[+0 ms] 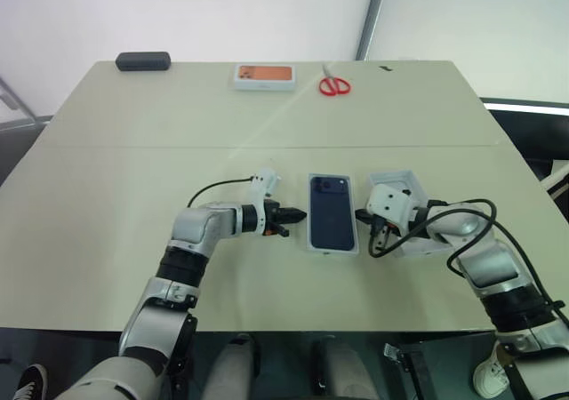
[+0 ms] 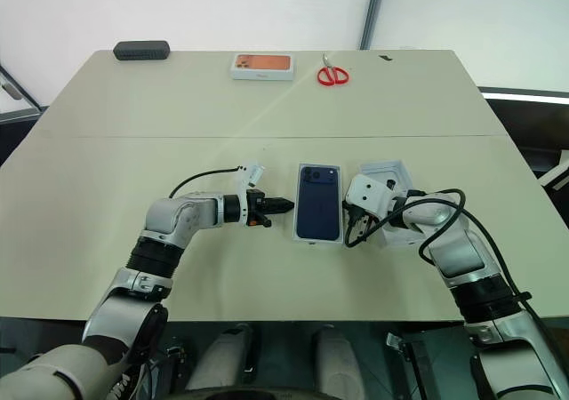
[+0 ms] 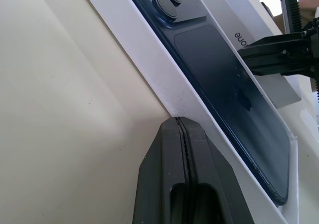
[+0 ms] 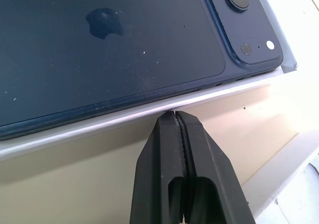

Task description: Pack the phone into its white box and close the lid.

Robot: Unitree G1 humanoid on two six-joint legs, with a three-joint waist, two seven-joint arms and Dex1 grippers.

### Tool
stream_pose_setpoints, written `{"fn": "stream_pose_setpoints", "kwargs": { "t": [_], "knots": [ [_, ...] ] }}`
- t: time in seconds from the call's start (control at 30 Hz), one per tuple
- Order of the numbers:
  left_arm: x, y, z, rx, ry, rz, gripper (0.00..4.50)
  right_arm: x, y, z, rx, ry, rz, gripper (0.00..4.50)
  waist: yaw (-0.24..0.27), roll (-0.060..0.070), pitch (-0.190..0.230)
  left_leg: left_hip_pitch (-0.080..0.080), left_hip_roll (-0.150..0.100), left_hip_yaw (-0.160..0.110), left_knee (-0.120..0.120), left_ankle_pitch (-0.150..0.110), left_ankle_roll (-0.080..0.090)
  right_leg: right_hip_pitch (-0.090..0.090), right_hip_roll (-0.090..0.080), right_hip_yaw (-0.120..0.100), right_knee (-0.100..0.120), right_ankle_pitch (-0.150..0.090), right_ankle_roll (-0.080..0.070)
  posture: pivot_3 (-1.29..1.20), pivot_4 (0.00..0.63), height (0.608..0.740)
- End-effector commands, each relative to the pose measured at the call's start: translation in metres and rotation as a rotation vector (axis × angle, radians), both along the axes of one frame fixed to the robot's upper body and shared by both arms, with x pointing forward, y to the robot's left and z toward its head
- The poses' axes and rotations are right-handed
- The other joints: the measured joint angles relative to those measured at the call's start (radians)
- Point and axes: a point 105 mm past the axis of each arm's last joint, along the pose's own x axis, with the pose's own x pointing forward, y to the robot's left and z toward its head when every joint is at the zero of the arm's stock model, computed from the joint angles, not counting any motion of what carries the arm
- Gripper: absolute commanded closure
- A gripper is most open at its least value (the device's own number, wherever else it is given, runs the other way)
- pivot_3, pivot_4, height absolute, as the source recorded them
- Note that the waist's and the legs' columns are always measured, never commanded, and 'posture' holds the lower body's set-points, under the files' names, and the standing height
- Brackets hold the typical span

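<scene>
The dark navy phone (image 1: 332,212) lies back up inside the shallow white box (image 1: 333,251) at the table's middle, camera cluster at the far end. My left gripper (image 1: 300,215) is shut and empty, its tip at the box's left wall (image 3: 149,59). From the other side my right gripper (image 1: 360,214) is shut with nothing in it, its tip at the box's right wall (image 4: 99,129). The lid (image 1: 402,181) lies just right of the box, white inside up, partly hidden under my right arm.
At the table's far edge lie a black oblong case (image 1: 142,60), a small white box with an orange top (image 1: 263,76) and red scissors (image 1: 334,85). The table's near edge runs close below both arms.
</scene>
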Motion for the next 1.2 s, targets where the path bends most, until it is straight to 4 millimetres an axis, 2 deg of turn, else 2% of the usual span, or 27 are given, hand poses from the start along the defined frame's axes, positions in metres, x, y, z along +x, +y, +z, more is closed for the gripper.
{"fn": "stream_pose_setpoints", "kwargs": {
  "t": [0.03,0.47,0.57,0.67,0.77,0.8,0.97,1.03,1.07,1.1,1.2],
  "knots": [
    [-0.006,-0.014,0.008,-0.022,-0.025,-0.058,4.48,0.002,0.006,0.015,0.009,-0.047,0.042,4.48,0.000,0.000,0.000,0.000,0.000,0.000,0.000,0.000,0.000,0.000,0.000,0.000,0.000,0.000,0.000,0.00,0.150,0.740],
    [-0.004,0.030,0.020,0.008,-0.090,0.032,4.48,0.009,-0.021,0.035,-0.002,-0.091,-0.047,4.48,-0.005,0.000,0.000,0.000,0.001,0.000,0.000,0.000,0.000,-0.001,0.000,0.000,0.000,0.000,0.000,0.00,0.150,0.740],
    [0.001,0.042,0.026,0.011,-0.114,0.068,4.48,0.023,-0.028,0.029,-0.006,-0.128,-0.121,4.48,-0.005,0.000,0.000,0.000,0.001,0.000,0.000,0.000,0.000,-0.001,0.000,0.000,0.000,0.000,0.000,0.00,0.150,0.740],
    [0.002,0.043,0.029,0.004,-0.127,0.074,4.48,0.029,-0.023,0.029,0.018,-0.143,-0.128,4.48,-0.004,0.000,0.000,0.000,0.001,0.001,0.000,0.000,0.000,-0.001,0.000,0.000,0.000,0.000,0.000,0.00,0.150,0.740],
    [0.002,0.042,0.030,0.003,-0.130,0.075,4.48,0.031,-0.020,0.029,0.024,-0.149,-0.120,4.48,-0.002,0.000,0.000,0.000,0.001,0.000,0.000,0.000,0.000,-0.001,0.000,0.000,0.000,0.000,0.000,0.00,0.150,0.740],
    [0.001,0.044,0.034,-0.004,-0.144,0.068,4.48,0.033,-0.025,0.027,-0.011,-0.154,-0.128,4.48,-0.003,0.000,0.000,0.000,0.000,0.000,0.000,0.000,0.000,-0.001,0.000,0.000,0.000,0.000,0.000,0.00,0.150,0.740],
    [-0.001,0.070,0.043,0.008,-0.222,0.081,4.48,0.028,-0.034,0.032,0.015,-0.109,-0.137,4.48,-0.007,0.000,0.000,0.000,0.001,0.000,0.000,0.000,0.000,-0.001,0.000,0.001,0.000,0.000,0.000,0.00,0.150,0.740],
    [-0.001,0.081,0.051,-0.034,-0.227,0.090,3.95,0.024,-0.038,0.034,0.038,-0.081,-0.155,4.50,-0.007,0.000,0.000,0.000,0.001,0.001,-0.001,0.000,0.000,-0.001,0.000,0.001,0.001,0.000,0.000,0.00,0.150,0.740],
    [-0.001,0.085,0.054,-0.048,-0.227,0.091,3.59,0.022,-0.041,0.033,0.032,-0.072,-0.162,3.94,-0.006,0.000,0.000,0.000,0.001,0.001,-0.001,0.000,0.000,-0.001,0.000,0.001,0.001,0.000,0.000,0.00,0.150,0.740],
    [-0.002,0.088,0.056,-0.047,-0.247,0.084,3.18,0.021,-0.044,0.033,0.016,-0.075,-0.167,3.66,-0.006,0.000,0.000,0.000,0.001,0.001,0.000,0.000,0.000,-0.001,0.000,0.000,0.001,0.000,0.000,0.00,0.150,0.740],
    [-0.004,0.098,0.062,-0.053,-0.306,0.071,1.64,0.014,-0.045,0.038,0.037,-0.065,-0.174,2.13,-0.003,0.000,0.000,0.000,0.001,0.001,0.000,0.000,0.000,-0.001,0.000,0.001,0.000,0.000,0.000,0.00,0.150,0.740]
  ]
}}
